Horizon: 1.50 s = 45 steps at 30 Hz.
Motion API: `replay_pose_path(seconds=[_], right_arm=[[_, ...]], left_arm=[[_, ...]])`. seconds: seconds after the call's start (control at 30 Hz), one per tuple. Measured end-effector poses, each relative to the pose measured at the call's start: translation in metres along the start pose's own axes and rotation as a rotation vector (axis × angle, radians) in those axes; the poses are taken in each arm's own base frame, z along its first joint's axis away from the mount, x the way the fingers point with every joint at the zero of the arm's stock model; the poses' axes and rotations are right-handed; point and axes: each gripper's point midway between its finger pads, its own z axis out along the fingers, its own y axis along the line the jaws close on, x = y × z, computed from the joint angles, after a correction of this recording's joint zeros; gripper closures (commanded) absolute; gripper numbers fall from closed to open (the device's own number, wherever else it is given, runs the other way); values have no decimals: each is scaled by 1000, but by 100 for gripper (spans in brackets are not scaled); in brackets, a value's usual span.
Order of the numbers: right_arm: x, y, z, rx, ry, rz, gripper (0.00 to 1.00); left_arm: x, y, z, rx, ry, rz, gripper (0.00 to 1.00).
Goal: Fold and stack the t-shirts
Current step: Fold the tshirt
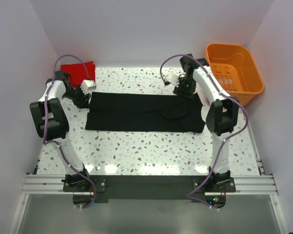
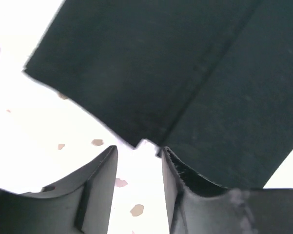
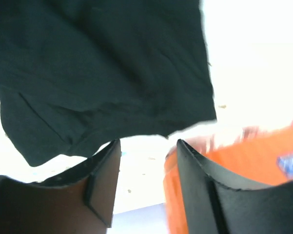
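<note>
Overhead, spread as a long band across the speckled surface [image 1: 151,151]: black t-shirt [image 1: 144,112]. Folded red t-shirt [image 1: 78,69] at upper left. Orange basket [image 1: 236,63] at upper right, blue label [image 3: 290,163] too blurred to read. Left tool [image 2: 139,150] and right tool [image 3: 148,142] both released, at the black t-shirt's ends.

The spread t-shirt [image 1: 144,112] lies on the table [image 1: 151,151] between both sets of jaws, its edge just ahead of the left gripper [image 2: 139,151] and the right gripper [image 3: 148,144]. The folded t-shirt [image 1: 78,68] lies left of the left jaws (at the table's far corner), and the basket [image 1: 234,68] lies right of the right jaws.
</note>
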Motion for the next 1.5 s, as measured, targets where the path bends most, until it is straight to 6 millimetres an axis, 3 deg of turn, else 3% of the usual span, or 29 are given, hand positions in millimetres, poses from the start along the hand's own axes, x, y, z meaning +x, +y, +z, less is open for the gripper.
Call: replay_pose_path(seconds=[0.07, 0.13, 0.2, 0.3, 0.37, 0.47, 0.57, 0.73, 0.9, 1.03, 1.17, 1.2, 1.33, 1.43, 1.5], right_arm=[[3, -10, -12, 24, -28, 82, 46], [21, -21, -25, 48, -63, 216, 46], [38, -19, -32, 41, -92, 346, 46], [62, 8, -32, -39, -102, 524, 46], [72, 38, -27, -119, -94, 617, 45], [76, 86, -19, -250, -56, 703, 44], [79, 121, -8, -352, -13, 756, 44], [87, 151, 11, -428, 45, 801, 44], [88, 153, 20, -428, 48, 814, 51], [88, 149, 23, -414, 37, 815, 68], [91, 153, 25, -422, 45, 823, 77], [92, 154, 26, -423, 47, 826, 79], [94, 154, 28, -427, 52, 830, 100], [96, 155, 32, -438, 62, 845, 100], [98, 154, 33, -441, 66, 852, 100]], left_arm=[[-4, 8, -6, -26, -13, -60, 44], [-2, 9, -13, -36, -25, -128, 40], [5, 5, -16, -36, -29, -200, 39], [20, -19, -16, -9, -15, -317, 38], [28, -39, -13, 20, 2, -388, 37], [37, -63, -9, 47, 25, -467, 36], [45, -80, -6, 62, 51, -519, 35], [54, -87, -2, 59, 79, -565, 28], [56, -83, -2, 37, 86, -576, 29], [56, -83, 0, 35, 88, -590, 44], [56, -85, 3, 58, 82, -603, 56], [56, -87, 4, 66, 79, -607, 63], [56, -90, 8, 92, 78, -634, 80], [57, -92, 9, 108, 87, -655, 97], [59, -92, 9, 114, 96, -664, 100]])
